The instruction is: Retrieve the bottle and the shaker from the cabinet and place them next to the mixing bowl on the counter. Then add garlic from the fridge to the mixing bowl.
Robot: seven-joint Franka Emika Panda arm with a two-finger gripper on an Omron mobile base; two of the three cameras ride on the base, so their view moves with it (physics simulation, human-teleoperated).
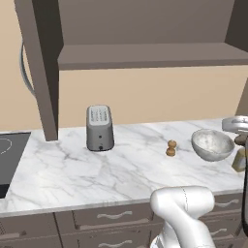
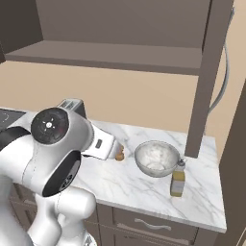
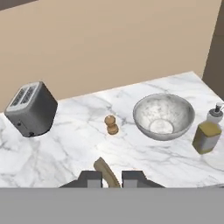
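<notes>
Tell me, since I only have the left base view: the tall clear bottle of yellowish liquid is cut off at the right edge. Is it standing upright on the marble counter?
Observer: Yes. In the right base view the tall clear glass bottle stands upright on the white marble counter, close beside the round pale speckled mixing bowl, on its right.
Operator: And the tool?
Observer: The hand view shows the tool open, above the counter's front, looking toward the small brown wooden shaker.

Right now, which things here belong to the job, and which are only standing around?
For the job:
bottle
shaker
mixing bowl
cabinet
counter

Only standing around:
toaster
cooktop
drawers
</notes>
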